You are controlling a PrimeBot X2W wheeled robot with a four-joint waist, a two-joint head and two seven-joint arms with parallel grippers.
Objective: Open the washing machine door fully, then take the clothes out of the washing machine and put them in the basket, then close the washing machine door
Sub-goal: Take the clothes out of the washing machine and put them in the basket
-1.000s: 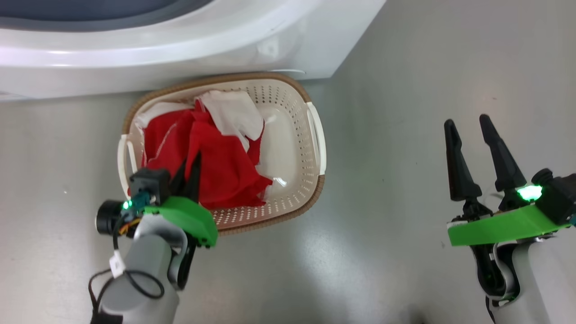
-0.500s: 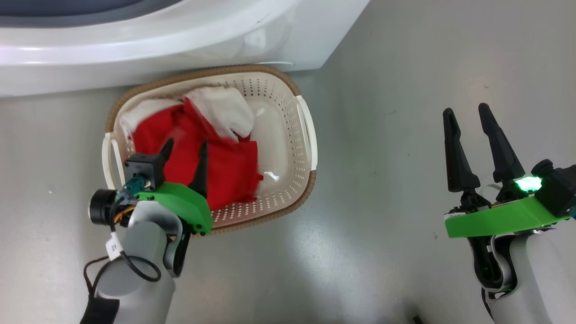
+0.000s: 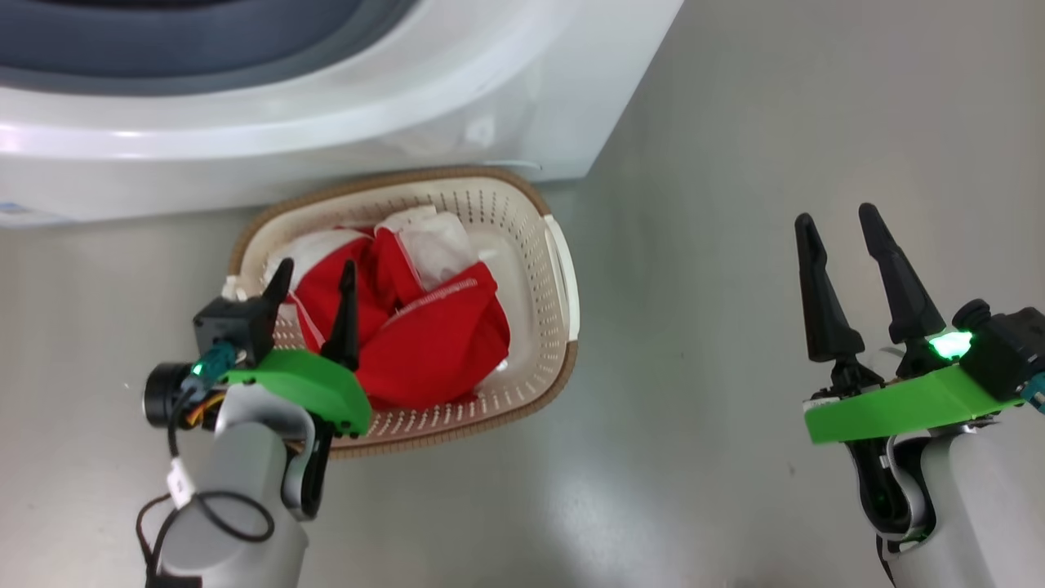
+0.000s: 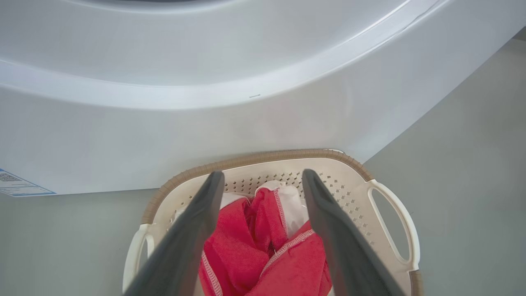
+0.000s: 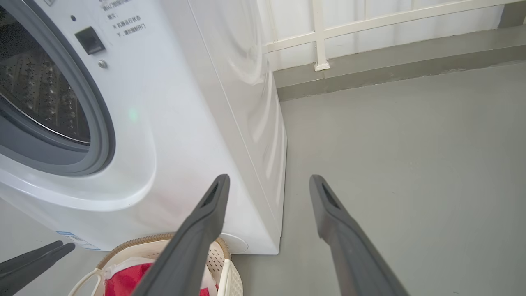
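Observation:
The red and white clothes [image 3: 424, 327] lie bunched in the cream basket [image 3: 563, 286], which stands on the floor against the white washing machine [image 3: 326, 122]. My left gripper [image 3: 314, 269] hangs open over the basket's left side, nothing between its fingers; in its wrist view the clothes [image 4: 263, 250] sit below the spread fingers [image 4: 193, 230]. My right gripper [image 3: 837, 216] stands open over bare floor to the right, holding nothing. The right wrist view shows the machine's mouth with its grey rubber ring [image 5: 98, 135] and steel drum [image 5: 37, 90]. The washing machine door is out of view.
Grey floor [image 3: 718, 245] spreads to the right of the basket and machine. A blue label [image 4: 18, 185] sits low on the machine's front. A white railing [image 5: 370, 24] and a low kerb run along the far side.
My left gripper has opened and let go of the red clothes, which have dropped lower into the basket. The head camera has shifted slightly. The right gripper has stayed put.

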